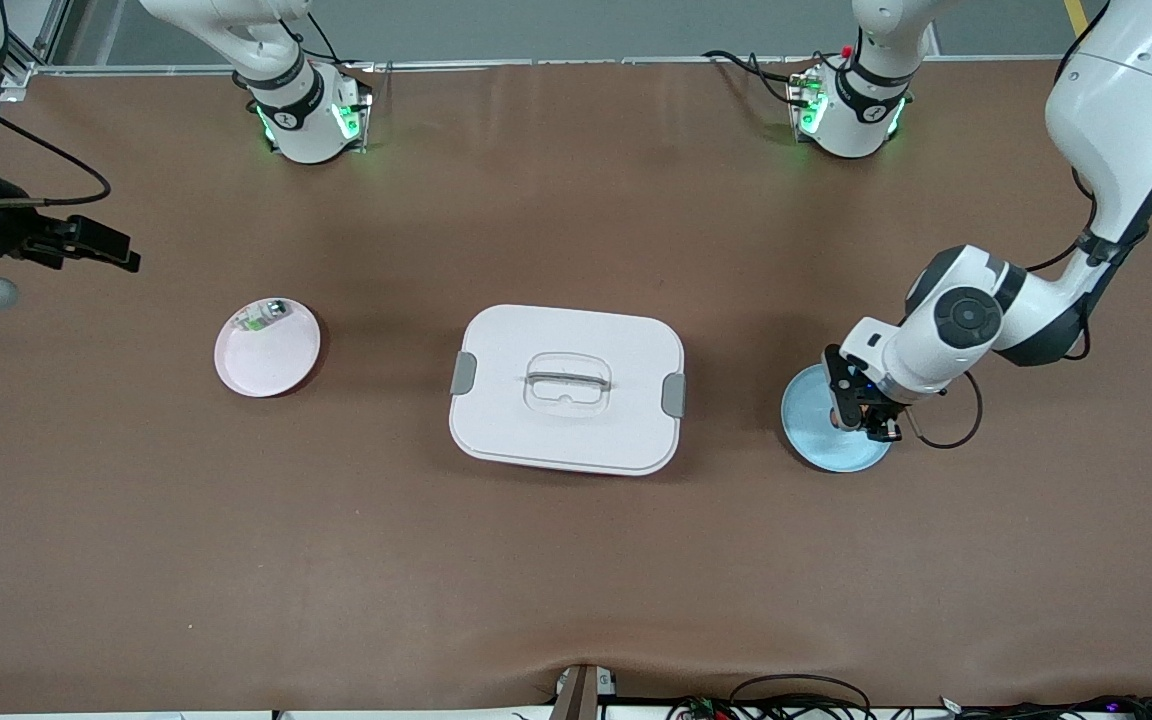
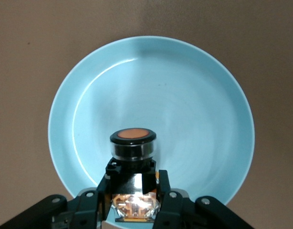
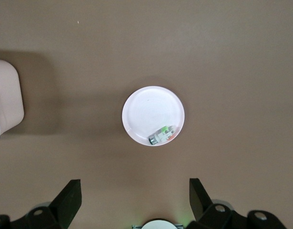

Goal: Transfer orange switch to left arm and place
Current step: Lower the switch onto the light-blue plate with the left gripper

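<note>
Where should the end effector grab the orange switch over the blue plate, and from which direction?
Grip the orange switch on its black body below the round orange cap, coming straight down from above. It is held over the blue plate, and the left end effector already has its fingers on either side of the body. The flat sides probably seat the pads better than the rounded cap.

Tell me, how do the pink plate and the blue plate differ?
The pink plate holds a small white-and-green component; the blue plate is empty below the orange switch, gripped by the left gripper. The pink plate lies toward the right arm's end, the blue toward the left arm's. Both are round.
</note>
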